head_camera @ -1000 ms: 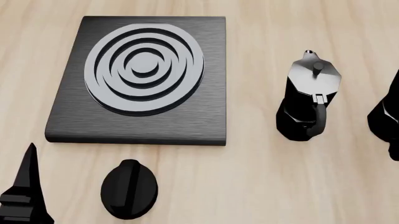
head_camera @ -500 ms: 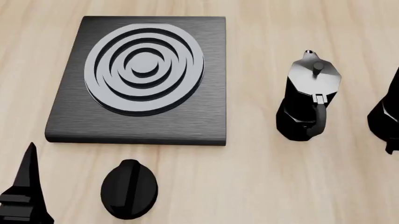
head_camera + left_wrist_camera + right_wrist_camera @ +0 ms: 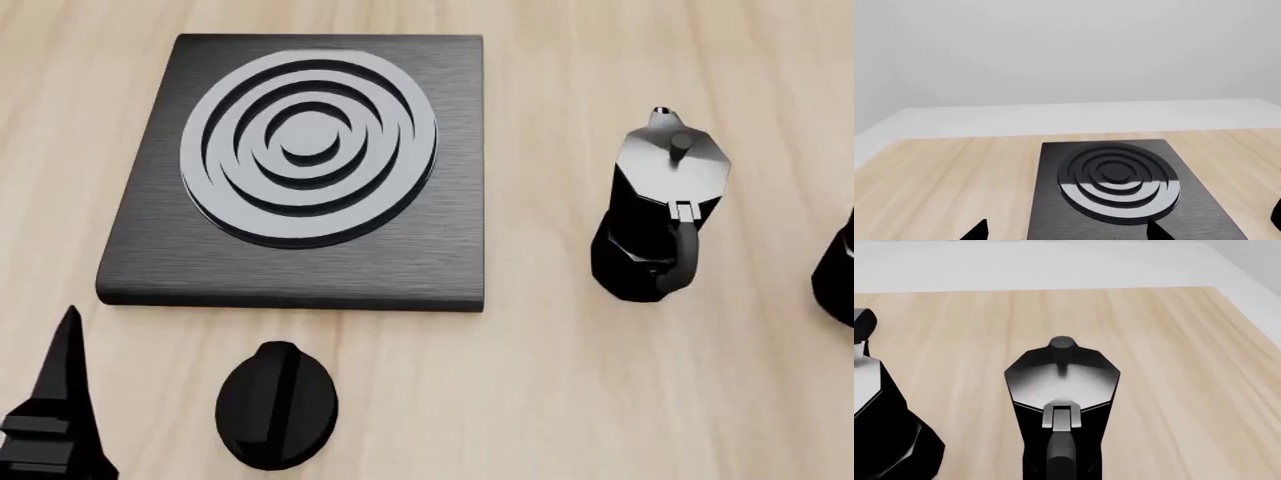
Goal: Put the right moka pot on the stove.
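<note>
The stove [image 3: 300,170] is a black slab with silvery-grey burner rings, at the left of the wooden table; it also shows in the left wrist view [image 3: 1121,195]. The right moka pot [image 3: 1062,390] fills the middle of the right wrist view, handle toward the camera, held by my right gripper. The other moka pot [image 3: 663,215] stands to its left and shows in the right wrist view [image 3: 881,425]. My left gripper [image 3: 1067,235] is open and empty, near the stove's front edge. No right fingers show. A black shape [image 3: 837,270], cut off at the head view's right edge, cannot be identified.
A small round black knob [image 3: 276,403] lies on the table in front of the stove. One left gripper finger [image 3: 60,400] rises at the lower left of the head view. The table's far edge and a pale wall show beyond the stove.
The black shape at the head view's right edge has shrunk and shifted right and down, out of frame. The stove, knob, visible pot and left gripper have not moved.
</note>
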You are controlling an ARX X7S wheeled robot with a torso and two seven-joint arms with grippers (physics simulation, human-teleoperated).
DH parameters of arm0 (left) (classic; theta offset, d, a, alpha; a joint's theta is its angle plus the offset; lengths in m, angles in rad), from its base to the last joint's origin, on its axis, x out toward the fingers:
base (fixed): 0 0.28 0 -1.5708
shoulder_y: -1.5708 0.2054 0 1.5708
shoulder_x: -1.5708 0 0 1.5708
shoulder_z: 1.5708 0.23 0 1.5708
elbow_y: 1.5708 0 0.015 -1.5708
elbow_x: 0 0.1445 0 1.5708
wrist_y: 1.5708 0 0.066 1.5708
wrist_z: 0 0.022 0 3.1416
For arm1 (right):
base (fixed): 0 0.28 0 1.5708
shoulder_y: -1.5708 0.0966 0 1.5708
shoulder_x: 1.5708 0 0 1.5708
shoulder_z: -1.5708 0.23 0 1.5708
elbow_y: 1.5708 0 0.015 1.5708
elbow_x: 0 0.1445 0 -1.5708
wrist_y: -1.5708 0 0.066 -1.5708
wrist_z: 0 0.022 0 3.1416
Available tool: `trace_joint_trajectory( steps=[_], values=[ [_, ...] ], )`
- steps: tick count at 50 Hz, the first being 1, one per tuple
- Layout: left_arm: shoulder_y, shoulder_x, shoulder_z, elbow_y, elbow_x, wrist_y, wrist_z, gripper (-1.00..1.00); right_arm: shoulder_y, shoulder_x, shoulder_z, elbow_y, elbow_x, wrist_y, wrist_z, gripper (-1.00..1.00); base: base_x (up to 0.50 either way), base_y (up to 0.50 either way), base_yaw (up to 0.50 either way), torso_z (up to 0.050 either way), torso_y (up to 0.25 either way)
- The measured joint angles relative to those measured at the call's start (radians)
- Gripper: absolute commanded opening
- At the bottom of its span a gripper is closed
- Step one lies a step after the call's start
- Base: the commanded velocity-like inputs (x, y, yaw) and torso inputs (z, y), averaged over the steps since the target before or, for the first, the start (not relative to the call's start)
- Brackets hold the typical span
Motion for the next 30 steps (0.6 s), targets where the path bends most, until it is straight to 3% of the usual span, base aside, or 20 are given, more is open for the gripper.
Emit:
trace_joint_trajectory(
  steps=[16,30],
  values=[
    [-0.001,-0.006,0.004,-0.004,-0.007,0.004,-0.006,1.00,-0.208,0.071,0.220,-0.252,0.151,0.112,0.099,-1.00,0.00,0.00,0.00,0.000,0.001],
    [0.003,-0.011,0.005,-0.007,-0.014,0.010,-0.010,1.00,-0.401,0.107,0.495,-0.484,0.314,0.254,0.187,-1.00,0.00,0.00,0.00,0.000,0.001]
  ],
)
